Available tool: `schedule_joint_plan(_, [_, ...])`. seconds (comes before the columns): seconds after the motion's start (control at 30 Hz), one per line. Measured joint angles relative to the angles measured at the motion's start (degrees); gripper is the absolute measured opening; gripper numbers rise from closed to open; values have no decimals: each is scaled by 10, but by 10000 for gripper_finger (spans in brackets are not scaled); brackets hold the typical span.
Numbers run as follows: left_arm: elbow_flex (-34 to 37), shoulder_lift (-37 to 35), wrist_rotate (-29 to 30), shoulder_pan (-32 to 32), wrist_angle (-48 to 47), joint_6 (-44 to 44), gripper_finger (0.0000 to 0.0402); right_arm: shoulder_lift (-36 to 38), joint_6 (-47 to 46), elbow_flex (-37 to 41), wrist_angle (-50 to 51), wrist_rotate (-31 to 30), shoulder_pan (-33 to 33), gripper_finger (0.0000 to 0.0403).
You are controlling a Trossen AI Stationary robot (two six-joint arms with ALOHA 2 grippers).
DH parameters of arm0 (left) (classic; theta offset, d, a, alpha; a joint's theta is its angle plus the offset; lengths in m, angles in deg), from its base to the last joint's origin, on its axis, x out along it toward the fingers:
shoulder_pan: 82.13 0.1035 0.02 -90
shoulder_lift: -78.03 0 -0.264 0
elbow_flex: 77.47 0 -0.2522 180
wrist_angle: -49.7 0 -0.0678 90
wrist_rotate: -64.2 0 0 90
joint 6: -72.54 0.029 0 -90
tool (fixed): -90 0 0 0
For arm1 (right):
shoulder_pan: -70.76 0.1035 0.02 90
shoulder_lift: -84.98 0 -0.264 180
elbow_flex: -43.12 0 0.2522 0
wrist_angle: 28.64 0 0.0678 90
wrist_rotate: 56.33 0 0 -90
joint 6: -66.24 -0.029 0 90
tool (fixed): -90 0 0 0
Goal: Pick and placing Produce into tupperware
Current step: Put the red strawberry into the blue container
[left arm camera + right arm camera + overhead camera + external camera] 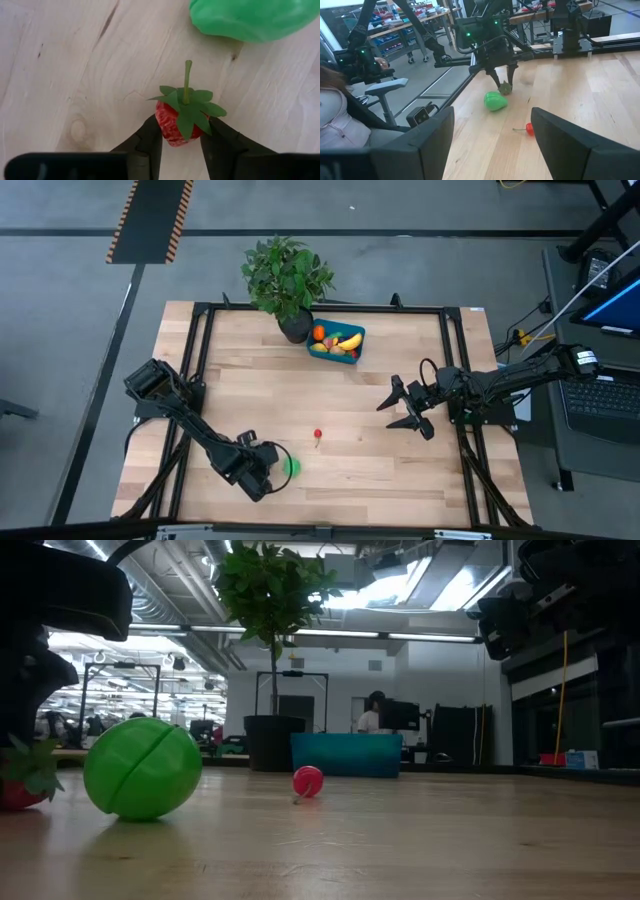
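Observation:
A red toy strawberry (172, 131) with green leaves and a stem lies on the wooden table near its front edge. My left gripper (182, 124) is shut on it and also shows in the high view (266, 480). Just beside it rests a round green piece (290, 467), large in the low view (142, 768). A small red cherry (318, 436) lies mid-table. The teal tupperware (352, 352) stands at the far edge and holds a banana, an orange piece and other produce. My right gripper (405, 406) hovers open at the right, with nothing between its fingers. My left gripper pinches the strawberry's red body (162, 125) between its two fingers, one on each side, below the leaves. The fingers (149, 137) come steeply from above, pointing down. The strawberry (18, 785) sits at table level at the low view's left edge.
A leafy potted plant (288, 280) stands at the far edge, just left of the tupperware. Black frame rails (196, 360) run along the table's left and right sides. Bare wood lies between the cherry and the tupperware. People and workbenches show beyond the table.

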Motion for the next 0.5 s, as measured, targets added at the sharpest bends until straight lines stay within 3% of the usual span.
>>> schedule_joint_plan(0.5, [1, -15, 16, 0, -24, 3, 101, 0, 0, 0, 0, 0, 0, 266])
